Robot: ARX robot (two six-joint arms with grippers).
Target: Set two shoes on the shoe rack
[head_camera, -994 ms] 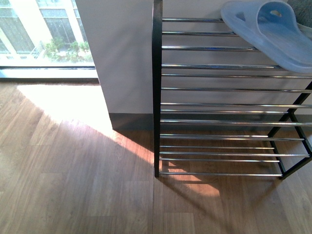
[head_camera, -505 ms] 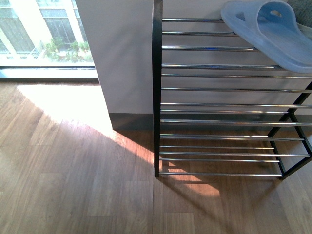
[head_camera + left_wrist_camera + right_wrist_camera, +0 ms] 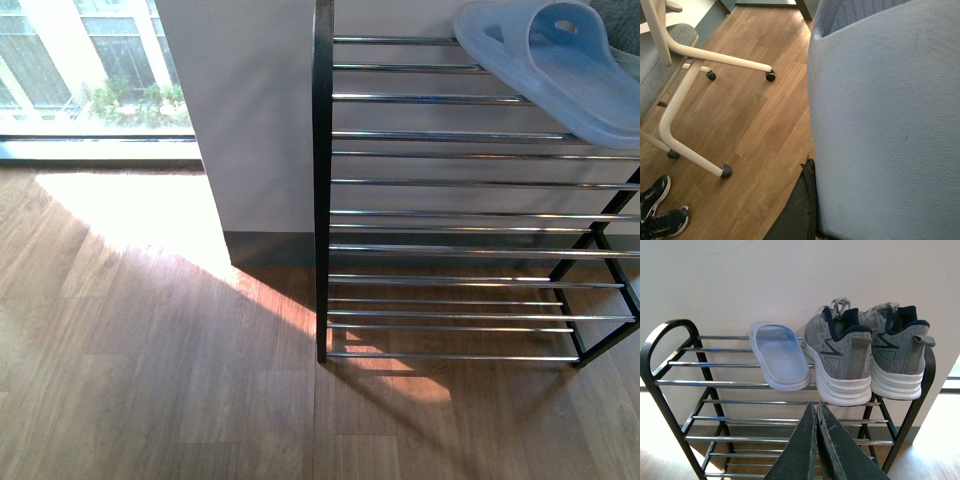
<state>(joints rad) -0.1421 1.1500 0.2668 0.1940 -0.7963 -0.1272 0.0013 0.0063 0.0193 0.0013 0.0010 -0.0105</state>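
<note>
Right claw: fingers pressed together, empty, before shoe rack.
Left claw: pinching pale blue slide sandal.
Top tier: second slide sandal, two grey sneakers.

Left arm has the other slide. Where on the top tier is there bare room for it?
Bare rods lie between the rack's rounded end and the blue slide already there. The other side is crowded: two grey sneakers fill it to the far frame. The lower tiers look empty.
</note>
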